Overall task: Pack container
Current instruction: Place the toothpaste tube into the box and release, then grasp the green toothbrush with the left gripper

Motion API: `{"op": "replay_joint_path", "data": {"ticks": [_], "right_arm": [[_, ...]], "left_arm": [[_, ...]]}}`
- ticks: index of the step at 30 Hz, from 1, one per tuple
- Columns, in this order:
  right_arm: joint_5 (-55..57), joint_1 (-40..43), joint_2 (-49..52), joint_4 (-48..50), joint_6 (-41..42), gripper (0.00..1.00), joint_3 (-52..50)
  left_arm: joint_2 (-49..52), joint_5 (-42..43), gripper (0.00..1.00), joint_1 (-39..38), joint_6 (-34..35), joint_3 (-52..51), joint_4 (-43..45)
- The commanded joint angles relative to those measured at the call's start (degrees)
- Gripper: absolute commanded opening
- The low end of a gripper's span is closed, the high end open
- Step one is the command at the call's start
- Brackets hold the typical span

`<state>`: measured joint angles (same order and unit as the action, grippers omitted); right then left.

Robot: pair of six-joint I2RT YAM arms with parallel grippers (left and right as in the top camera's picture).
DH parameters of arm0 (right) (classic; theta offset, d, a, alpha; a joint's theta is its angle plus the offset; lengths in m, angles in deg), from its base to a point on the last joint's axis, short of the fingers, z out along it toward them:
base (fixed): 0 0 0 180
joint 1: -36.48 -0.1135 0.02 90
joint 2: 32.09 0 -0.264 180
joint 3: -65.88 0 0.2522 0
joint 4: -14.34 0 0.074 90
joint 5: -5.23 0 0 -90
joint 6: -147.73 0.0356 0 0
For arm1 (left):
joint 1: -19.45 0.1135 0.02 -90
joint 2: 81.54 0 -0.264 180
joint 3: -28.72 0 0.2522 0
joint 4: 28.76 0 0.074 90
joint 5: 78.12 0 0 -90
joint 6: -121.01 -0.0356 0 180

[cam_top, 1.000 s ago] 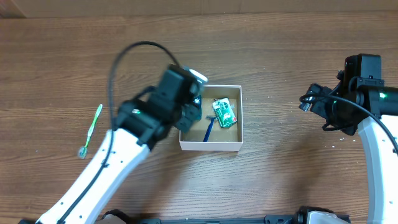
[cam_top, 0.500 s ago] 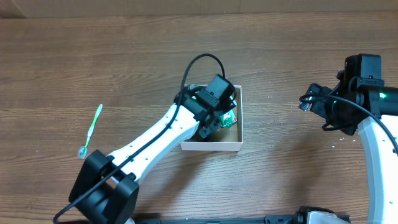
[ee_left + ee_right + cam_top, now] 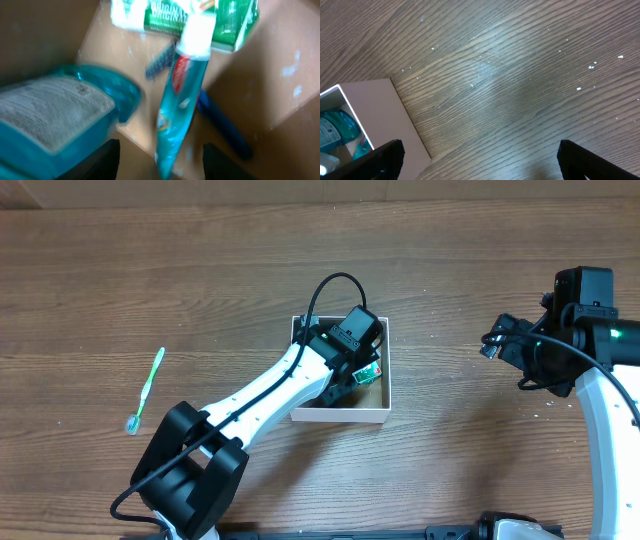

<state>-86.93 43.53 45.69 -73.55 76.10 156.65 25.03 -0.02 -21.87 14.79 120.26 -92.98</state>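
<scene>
The container (image 3: 340,417) is a white-walled box with a brown floor at mid-table. My left gripper (image 3: 162,152) reaches down into it, open. A teal toothpaste tube (image 3: 181,95) with a white cap lies between the black fingers (image 3: 107,160), with a gap on each side. Around it in the box are a green carton (image 3: 200,15), a blue razor (image 3: 222,127) and a teal bottle (image 3: 55,120). My right gripper (image 3: 495,160) hangs open over bare wood, right of the container's white wall (image 3: 370,120).
A green toothbrush (image 3: 146,388) lies on the wooden table well left of the container. The right arm (image 3: 575,330) stays at the table's right side.
My left arm swung over the container and lowered into it. Its jaws then opened, and the toothpaste tube now lies loose between them. The right arm has not moved.
</scene>
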Motion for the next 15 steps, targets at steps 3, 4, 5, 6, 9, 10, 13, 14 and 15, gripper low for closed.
{"op": "replay_joint_path", "data": {"ticks": [3,4,5,6,9,10,13,14,15], "right_arm": [[-0.1,0.1,-0.5,0.4,-0.5,1.0,0.1],[-0.1,0.1,-0.5,0.4,-0.5,1.0,0.1],[-0.1,0.1,-0.5,0.4,-0.5,1.0,0.1],[-0.1,0.1,-0.5,0.4,-0.5,1.0,0.1],[-0.1,0.1,-0.5,0.4,-0.5,1.0,0.1],[-0.1,0.1,-0.5,0.4,-0.5,1.0,0.1],[-0.1,0.1,-0.5,0.5,-0.5,1.0,0.1],[-0.1,0.1,-0.5,0.4,-0.5,1.0,0.1],[-0.1,0.1,-0.5,0.4,-0.5,1.0,0.1]], "left_arm": [[-4.6,-2.5,0.55,-2.8,10.1,12.2,-12.5],[-6.4,-2.5,0.55,-2.8,11.5,14.1,-14.9],[-8.4,-2.6,0.55,-2.8,12.9,15.6,-17.0],[-10.6,-3.4,0.55,-2.4,14.6,16.4,-18.4],[-17.0,-8.1,0.59,0.9,20.7,16.5,-21.0],[-19.0,-9.5,0.6,3.4,23.5,16.5,-22.0],[-22.3,-9.6,0.71,14.1,29.9,16.5,-24.5],[-22.7,-8.8,0.82,18.9,31.9,16.5,-24.9],[-22.6,-7.0,0.86,24.3,32.6,16.4,-25.0]]}}
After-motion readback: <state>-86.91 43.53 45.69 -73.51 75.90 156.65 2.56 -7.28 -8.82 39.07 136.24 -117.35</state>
